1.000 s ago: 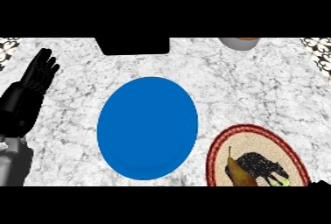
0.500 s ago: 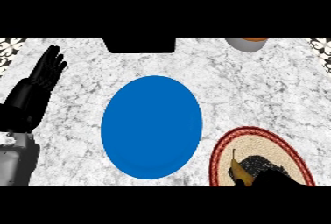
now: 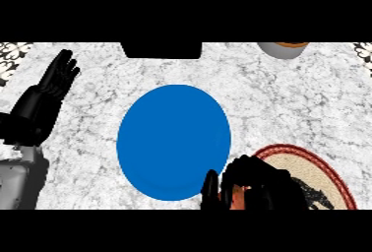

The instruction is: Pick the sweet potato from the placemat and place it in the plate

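Right hand point(image 3: 254, 189) carries the sweet potato point(image 3: 237, 197) off the placemat point(image 3: 327, 172); next, set it on the plate point(image 3: 174, 140).

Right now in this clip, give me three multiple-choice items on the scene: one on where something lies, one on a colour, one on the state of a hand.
1. Where does the placemat lie relative to the plate?
A. to its right, at the lower right of the counter
B. to its left
C. above it, by the far edge

2. What colour is the plate?
A. red
B. blue
C. white

3. What is the right hand doing?
A. resting open, fingers up, at the left edge
B. lying flat on the plate
C. fingers curled round an orange-brown thing over the placemat's left part

Answers: 1 A, the round red-rimmed mat sits at the lower right beside the plate. 2 B, the plate is plain blue. 3 C, the sweet potato shows between the curled fingers; the left hand is the open one at the left.
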Controlling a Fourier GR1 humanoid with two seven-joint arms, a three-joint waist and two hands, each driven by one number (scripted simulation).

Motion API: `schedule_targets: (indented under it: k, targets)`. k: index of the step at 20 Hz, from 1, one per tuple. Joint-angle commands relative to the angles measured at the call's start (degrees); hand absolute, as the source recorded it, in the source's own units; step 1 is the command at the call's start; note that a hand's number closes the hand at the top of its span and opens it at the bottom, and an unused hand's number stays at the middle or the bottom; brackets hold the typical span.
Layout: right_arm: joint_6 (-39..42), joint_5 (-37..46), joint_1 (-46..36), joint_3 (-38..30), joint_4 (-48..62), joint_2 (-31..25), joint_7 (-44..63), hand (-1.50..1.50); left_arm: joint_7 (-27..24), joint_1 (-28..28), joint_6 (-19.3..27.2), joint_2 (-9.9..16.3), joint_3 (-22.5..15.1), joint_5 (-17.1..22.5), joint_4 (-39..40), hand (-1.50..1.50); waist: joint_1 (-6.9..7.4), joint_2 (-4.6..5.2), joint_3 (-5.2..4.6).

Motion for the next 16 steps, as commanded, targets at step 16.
schedule_targets:
  k: [16]
  targets:
    - [-22.51, -23.34, -37.98, -4.07, 55.93, 1.26, 5.04, 1.50, 1.27, -2.21, -0.19, -0.83, 0.07, -1.21, -0.24, 0.00, 1.52, 0.24, 0.12]
